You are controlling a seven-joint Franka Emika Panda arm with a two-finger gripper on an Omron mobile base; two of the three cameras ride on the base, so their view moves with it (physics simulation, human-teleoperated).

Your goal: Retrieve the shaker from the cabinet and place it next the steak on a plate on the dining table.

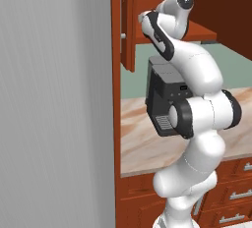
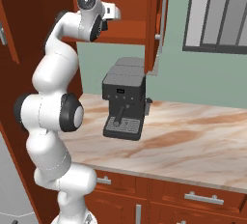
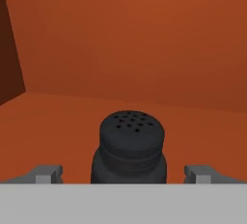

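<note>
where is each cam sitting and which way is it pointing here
Left base view: behind the arm on its left, facing the open cabinet and the coffee machine; the white arm rises from lower right.
Right base view: behind on its right, facing the same coffee machine and marbled counter; the arm rises from lower left.
Hand view: on the hand inside the cabinet, looking along the gripper at the shaker on the shelf, between the spread fingertips.
Both base views share cabinet, coffee machine and counter.

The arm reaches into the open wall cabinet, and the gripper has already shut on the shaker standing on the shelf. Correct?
Not quite: in the hand view the gripper is open, its fingertips apart on either side of the shaker, not touching it. The rest holds.
</note>
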